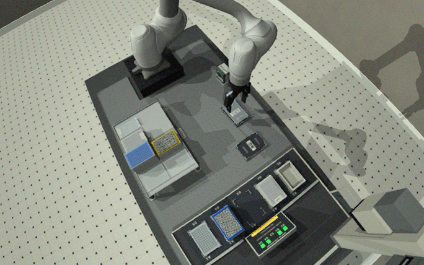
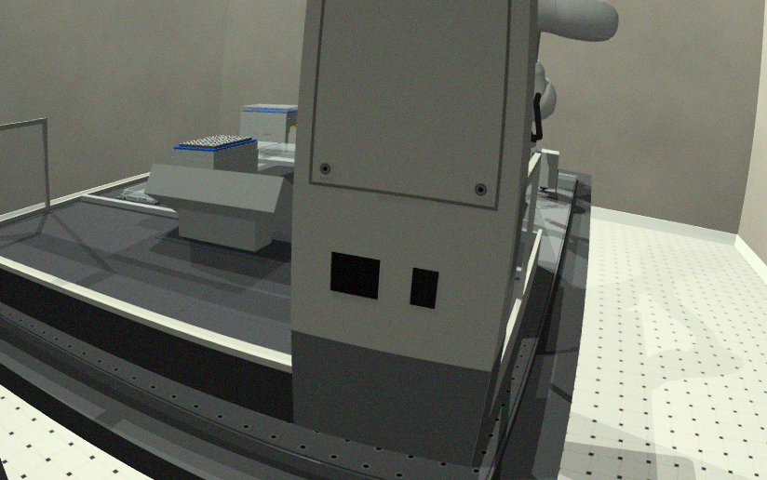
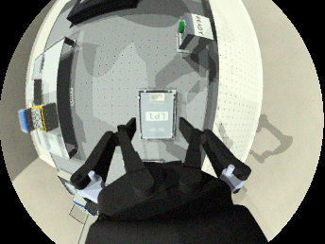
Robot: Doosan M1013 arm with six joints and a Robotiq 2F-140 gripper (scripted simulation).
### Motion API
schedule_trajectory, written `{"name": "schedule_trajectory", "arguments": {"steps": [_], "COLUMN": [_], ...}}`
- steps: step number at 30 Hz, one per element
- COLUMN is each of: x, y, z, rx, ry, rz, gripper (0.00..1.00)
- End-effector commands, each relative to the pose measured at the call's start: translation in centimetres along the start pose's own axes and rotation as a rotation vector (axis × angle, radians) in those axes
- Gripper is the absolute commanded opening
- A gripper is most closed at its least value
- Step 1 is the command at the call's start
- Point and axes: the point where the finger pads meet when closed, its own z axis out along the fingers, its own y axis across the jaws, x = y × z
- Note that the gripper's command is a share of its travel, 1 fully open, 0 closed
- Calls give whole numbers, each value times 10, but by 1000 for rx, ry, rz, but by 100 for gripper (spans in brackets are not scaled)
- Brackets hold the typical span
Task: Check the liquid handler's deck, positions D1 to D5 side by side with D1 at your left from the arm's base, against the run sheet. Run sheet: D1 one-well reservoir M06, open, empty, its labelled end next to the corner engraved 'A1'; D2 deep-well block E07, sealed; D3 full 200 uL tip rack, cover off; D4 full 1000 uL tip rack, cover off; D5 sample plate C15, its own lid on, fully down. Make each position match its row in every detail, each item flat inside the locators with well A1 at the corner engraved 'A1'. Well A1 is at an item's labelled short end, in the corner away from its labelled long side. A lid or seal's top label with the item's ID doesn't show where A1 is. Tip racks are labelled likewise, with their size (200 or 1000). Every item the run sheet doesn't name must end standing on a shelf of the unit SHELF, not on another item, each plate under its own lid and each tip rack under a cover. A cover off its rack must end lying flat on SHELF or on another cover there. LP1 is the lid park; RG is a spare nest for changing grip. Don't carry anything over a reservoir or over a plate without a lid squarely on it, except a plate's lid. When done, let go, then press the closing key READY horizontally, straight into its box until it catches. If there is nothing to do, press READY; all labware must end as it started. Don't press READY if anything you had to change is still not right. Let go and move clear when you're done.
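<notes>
My gripper (image 1: 236, 99) (image 3: 157, 123) is open and empty. It hangs over a flat grey labware piece with a white top label (image 1: 237, 115) (image 3: 158, 113) that lies on the lid park; I cannot tell whether it is a lid alone or a plate. On the deck, from right to left in the top view, stand an open reservoir (image 1: 289, 176), a sealed block (image 1: 270, 190), an empty position (image 1: 247, 204), a blue-rimmed tip rack (image 1: 227, 222) (image 2: 213, 142) and a plate (image 1: 204, 238). The green READY key (image 1: 218, 73) (image 3: 181, 26) is just behind the gripper.
The spare nest RG (image 1: 250, 149) lies between the lid park and the deck. The shelf unit (image 1: 179, 165) holds a yellow-rimmed tip rack (image 1: 165, 142), a blue-covered rack (image 1: 139, 155) (image 2: 268, 115) and two pale plates (image 1: 127, 126). The handler's tower (image 2: 407, 169) blocks the exterior view.
</notes>
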Motion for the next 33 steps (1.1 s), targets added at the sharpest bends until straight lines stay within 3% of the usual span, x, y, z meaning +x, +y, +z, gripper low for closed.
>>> {"name": "schedule_trajectory", "arguments": {"steps": [1,33], "x": [0,0], "y": [0,0], "z": [3,50], "rx": [-1,-1], "ry": [-1,-1], "rz": [0,0], "gripper": [66,66]}}
